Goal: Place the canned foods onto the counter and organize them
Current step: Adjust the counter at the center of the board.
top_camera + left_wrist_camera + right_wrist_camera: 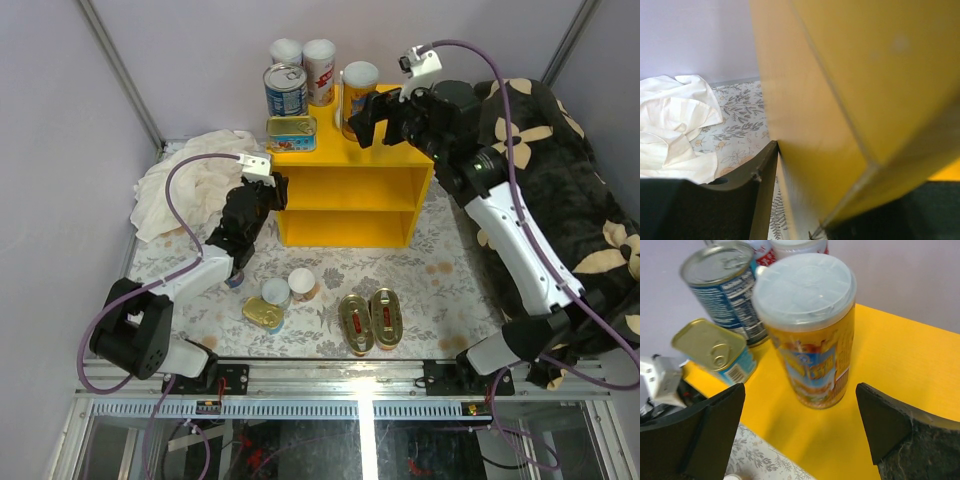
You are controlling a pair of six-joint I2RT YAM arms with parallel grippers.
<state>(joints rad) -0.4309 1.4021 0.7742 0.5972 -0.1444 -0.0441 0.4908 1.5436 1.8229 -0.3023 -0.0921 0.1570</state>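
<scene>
Counter (350, 158): bright yellow box unit with two open shelves, at the middle of the tabletop's far edge.
Blue-labelled steel can (286, 90): upright on the counter top, toward its far left corner.
White-lidded cylinders (319, 70): two, upright behind the steel can at the back of the counter top.
Rectangular gold tin (291, 132): on the counter top's front left, just in front of the steel can.
Yellow-labelled can (810, 355): upright with a clear lid, on the counter top right of the steel can.
Small round tins (302, 283): two, upright on the floral surface, left of the middle, toward the near edge.
Tilted gold tin (263, 313): against the left one of the round tins.
Oval gold tins (356, 322): two, side by side at the middle of the near edge.
Right gripper (800, 440): above the counter top, jaws spread wide, yellow-labelled can ahead between the fingers and untouched.
Left gripper (265, 195): close against the counter's left side, fingers closed on the edge of its side panel.
White cloth (190, 185): crumpled at the far left corner.
Dark floral blanket (560, 180): along the right edge.
</scene>
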